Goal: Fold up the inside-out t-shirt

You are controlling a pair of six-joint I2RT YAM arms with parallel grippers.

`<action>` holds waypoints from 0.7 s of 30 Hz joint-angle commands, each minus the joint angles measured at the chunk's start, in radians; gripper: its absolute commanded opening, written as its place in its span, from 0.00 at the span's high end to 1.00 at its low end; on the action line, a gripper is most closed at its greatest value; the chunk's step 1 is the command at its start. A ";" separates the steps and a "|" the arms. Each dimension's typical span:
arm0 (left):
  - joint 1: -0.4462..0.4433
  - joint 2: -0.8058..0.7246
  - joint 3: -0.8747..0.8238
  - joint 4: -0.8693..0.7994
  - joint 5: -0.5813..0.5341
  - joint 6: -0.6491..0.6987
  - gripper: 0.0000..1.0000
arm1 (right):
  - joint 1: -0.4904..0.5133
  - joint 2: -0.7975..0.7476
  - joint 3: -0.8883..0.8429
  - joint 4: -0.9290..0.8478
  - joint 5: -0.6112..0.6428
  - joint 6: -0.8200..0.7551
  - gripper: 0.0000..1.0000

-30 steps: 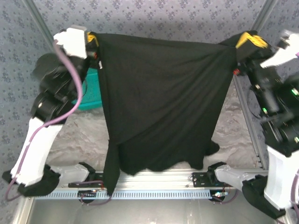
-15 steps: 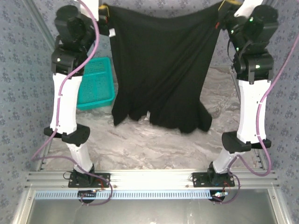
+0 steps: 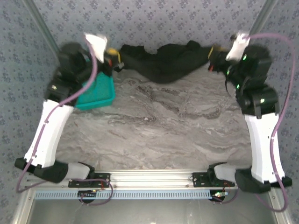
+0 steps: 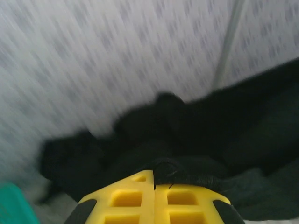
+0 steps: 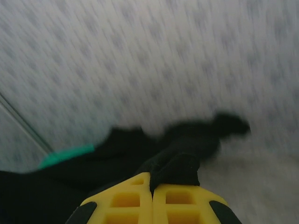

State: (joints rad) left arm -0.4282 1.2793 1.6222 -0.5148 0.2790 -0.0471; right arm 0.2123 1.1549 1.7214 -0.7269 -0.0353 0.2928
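Black t-shirt (image 3: 163, 63) spans left tool (image 4: 154, 178), right tool (image 5: 152, 179) (outstretched).

1. The t-shirt (image 3: 161, 63) is black soft cloth, bunched into a long crumpled strip.
2. It runs left to right along the far edge of the table (image 3: 154, 126), sagging at mid-length.
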 commanded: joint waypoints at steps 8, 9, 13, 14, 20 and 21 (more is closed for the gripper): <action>-0.272 -0.192 -0.867 0.083 0.049 -0.298 0.99 | -0.097 -0.379 -0.775 -0.326 0.174 0.190 0.97; -0.280 -0.176 -0.897 0.087 0.065 -0.305 0.98 | -0.107 -0.389 -0.821 -0.291 0.175 0.210 0.95; -0.287 -0.117 -0.848 0.032 0.068 -0.256 0.65 | -0.109 -0.394 -0.900 -0.164 0.231 0.181 0.70; -0.286 -0.107 -0.819 0.014 0.058 -0.234 0.54 | -0.108 -0.390 -0.901 -0.137 0.236 0.169 0.61; -0.275 -0.095 -0.716 0.105 0.049 -0.166 0.18 | -0.057 -0.290 -0.906 0.135 0.206 0.086 0.35; -0.263 -0.093 -0.719 0.171 0.031 -0.182 0.14 | -0.051 -0.240 -0.919 0.206 0.159 0.093 0.35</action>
State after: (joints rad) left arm -0.7082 1.1915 0.8799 -0.4606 0.3180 -0.2523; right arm 0.1425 0.8459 0.8165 -0.7433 0.1722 0.4183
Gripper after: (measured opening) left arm 0.840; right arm 0.646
